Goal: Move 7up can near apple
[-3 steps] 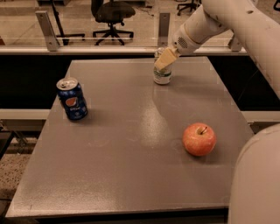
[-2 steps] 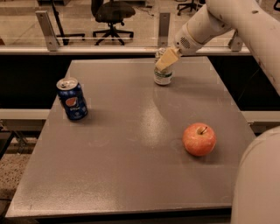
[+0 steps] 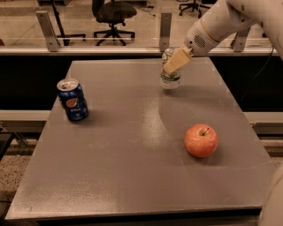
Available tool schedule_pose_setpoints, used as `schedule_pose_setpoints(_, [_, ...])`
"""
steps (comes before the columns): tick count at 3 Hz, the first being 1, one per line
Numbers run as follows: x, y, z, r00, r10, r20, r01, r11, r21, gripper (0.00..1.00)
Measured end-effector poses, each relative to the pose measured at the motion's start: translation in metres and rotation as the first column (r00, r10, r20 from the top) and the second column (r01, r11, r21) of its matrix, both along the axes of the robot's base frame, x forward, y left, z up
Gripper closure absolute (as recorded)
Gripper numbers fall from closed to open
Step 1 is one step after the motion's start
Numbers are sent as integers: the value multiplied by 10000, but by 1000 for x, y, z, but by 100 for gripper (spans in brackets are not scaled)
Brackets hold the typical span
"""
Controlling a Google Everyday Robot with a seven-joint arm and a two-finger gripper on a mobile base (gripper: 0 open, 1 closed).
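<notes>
The 7up can stood upright at the far side of the table, somewhat right of the middle and near the back edge. Its white lower part with the green band showed plainly, while its upper part was partly covered. Whether its base rested on the tabletop or hung just above it could not be told.

The gripper was at the can, reaching down to it from the upper right. One tan finger lay slanted across the front of the can's upper half, touching it. The other finger was hidden behind the can, so the hand appeared to be closed around the can and holding it. The white arm ran from the gripper up and out through the top right corner.

The apple sat on the table nearer the camera and a little to the right of the can, well apart from it. It was red-orange, with its stem pointing up. Bare grey tabletop lay between the two.

A dark blue Pepsi can stood on the left side of the table, tilted slightly and well apart from both the 7up can and the apple.

Beyond the table ran a low rail with metal posts, and behind it stood a black office chair on a pale floor.
</notes>
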State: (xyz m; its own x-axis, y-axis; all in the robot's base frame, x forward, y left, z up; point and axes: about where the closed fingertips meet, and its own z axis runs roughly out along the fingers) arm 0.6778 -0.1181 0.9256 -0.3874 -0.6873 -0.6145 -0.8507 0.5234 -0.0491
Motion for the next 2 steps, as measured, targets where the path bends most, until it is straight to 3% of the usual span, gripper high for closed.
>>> schedule_pose_setpoints(2, [-71, 0, 8, 9968, 799, -35, -798, 9966, 187, 100])
